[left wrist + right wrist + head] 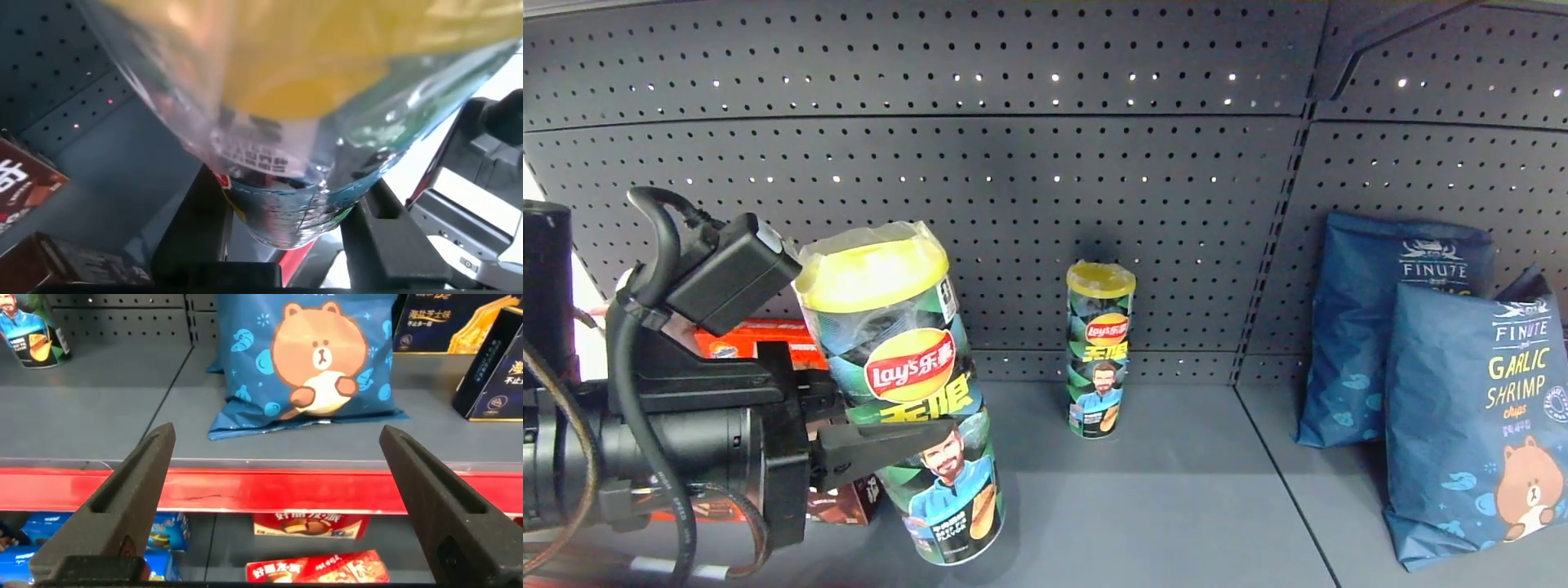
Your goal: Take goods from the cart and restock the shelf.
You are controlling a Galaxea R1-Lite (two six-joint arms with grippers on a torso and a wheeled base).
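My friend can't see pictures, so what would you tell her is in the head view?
The left gripper holds a tilted chip can with a yellow lid at the front of a grey shelf. A matching can stands upright farther back, and two blue snack bags lean at the right.

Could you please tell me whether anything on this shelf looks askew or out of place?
Yes: the chip can in the left tool is tilted, its top leaning toward the robot's left, while the second can farther back stands upright. The blue bags on the right look fine.
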